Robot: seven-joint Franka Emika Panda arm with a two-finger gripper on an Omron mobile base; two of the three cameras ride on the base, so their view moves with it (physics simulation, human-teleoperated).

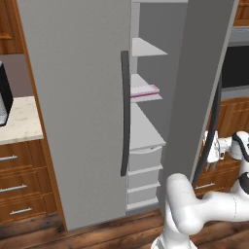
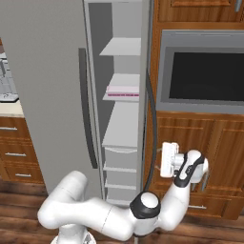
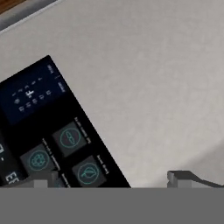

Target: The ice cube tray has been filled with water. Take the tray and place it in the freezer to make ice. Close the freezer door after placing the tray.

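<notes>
Grey and plain, the wider fridge door (image 1: 73, 112) is standing shut at the left; beside it the narrow freezer with white shelves (image 1: 146, 146) is lying open, and the flat pale lavender ice cube tray with its magenta edge (image 1: 144, 91) is resting on a middle shelf. Placement is judged complete; closing is the step in hand. Further right, the narrow grey freezer door with the dark curved handle (image 1: 202, 87) is hanging ajar, and the two-finger gripper (image 2: 162, 159) is facing its black dispenser panel (image 3: 48, 131), jaws spread wide, holding nothing. Next move calls for pressing the door leftward until shut.
</notes>
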